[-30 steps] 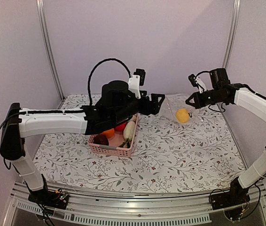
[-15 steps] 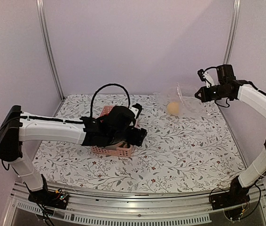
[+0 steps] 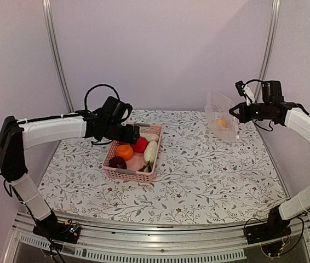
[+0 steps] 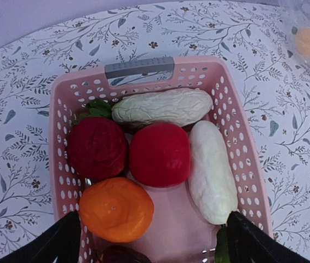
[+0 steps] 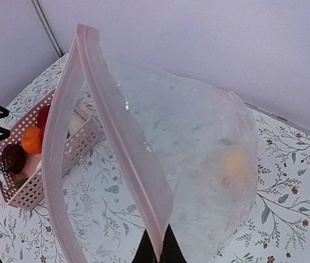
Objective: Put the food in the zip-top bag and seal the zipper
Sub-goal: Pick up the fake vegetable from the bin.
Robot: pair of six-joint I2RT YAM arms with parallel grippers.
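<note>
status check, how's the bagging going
Left fingers open above basket. Right fingers shut on zip-top bag, mouth open, peach inside. Other food in basket. No obstruction.

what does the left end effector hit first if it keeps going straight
Likely the round red piece in the pink basket, next to the orange: the left end effector hangs open over them. Depth is unclear; the orange could come first.

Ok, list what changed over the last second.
The left gripper pulled back from near the bag, across the basket, to its left side, open and empty. The right gripper, shut on the zip-top bag at its mouth, raised it and swung it right; the peach now hangs inside. Unchanged: the basket, the food in it, the right grip.
</note>
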